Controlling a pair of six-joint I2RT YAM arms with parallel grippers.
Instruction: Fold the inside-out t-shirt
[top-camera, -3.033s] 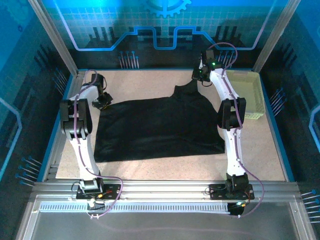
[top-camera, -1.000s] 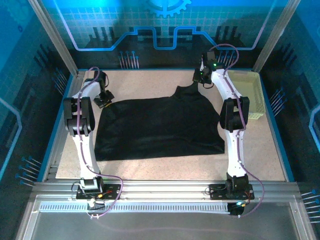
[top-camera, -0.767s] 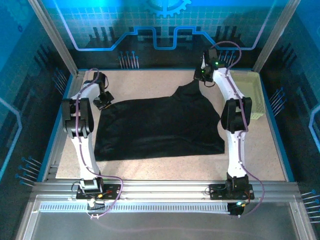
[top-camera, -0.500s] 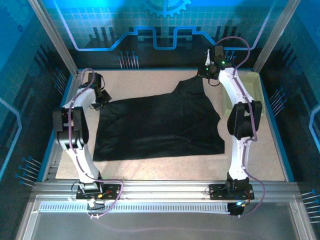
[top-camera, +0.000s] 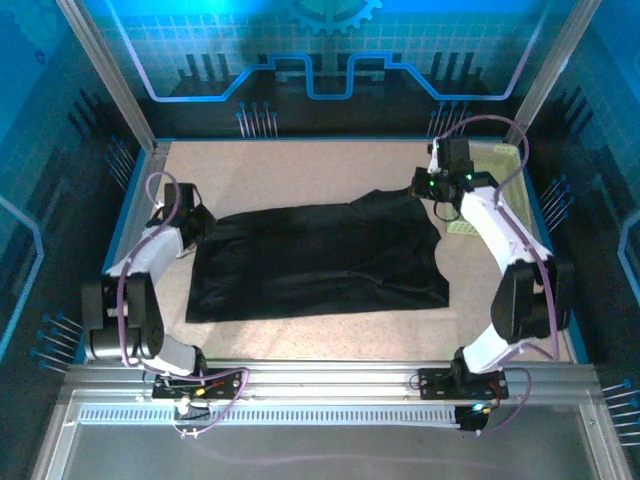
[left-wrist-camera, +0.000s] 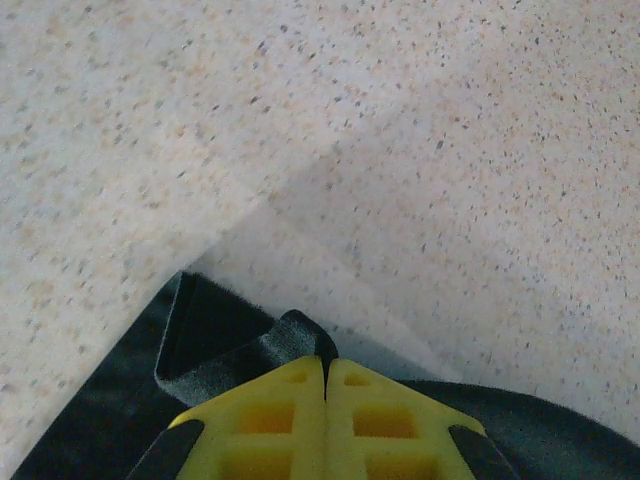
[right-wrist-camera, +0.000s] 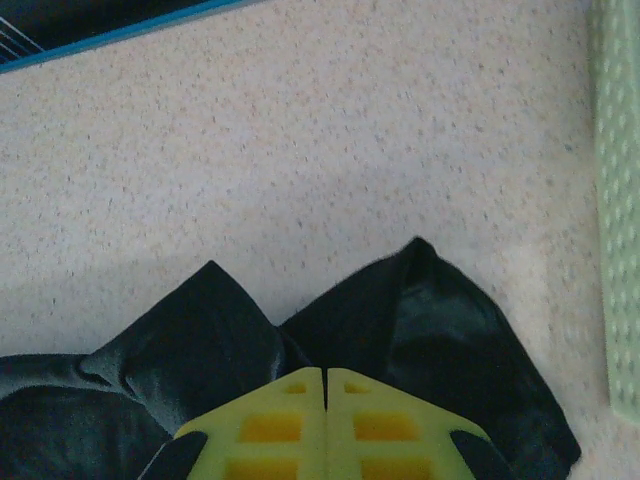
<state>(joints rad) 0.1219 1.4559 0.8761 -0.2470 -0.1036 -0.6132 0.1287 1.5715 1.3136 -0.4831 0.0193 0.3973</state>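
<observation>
Clamping one black t-shirt (top-camera: 320, 260) at two edges: left gripper (left-wrist-camera: 325, 360), right gripper (right-wrist-camera: 325, 372).

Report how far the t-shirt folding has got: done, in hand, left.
Done: the plain black soft fabric t-shirt lies on the speckled tabletop with its near side and sleeve folded in over the body. In hand: the left hand is shut on the shirt's far left edge, and the right hand is shut on bunched fabric at its far right corner. Left: folding the far side over, and any folds after it.
</observation>
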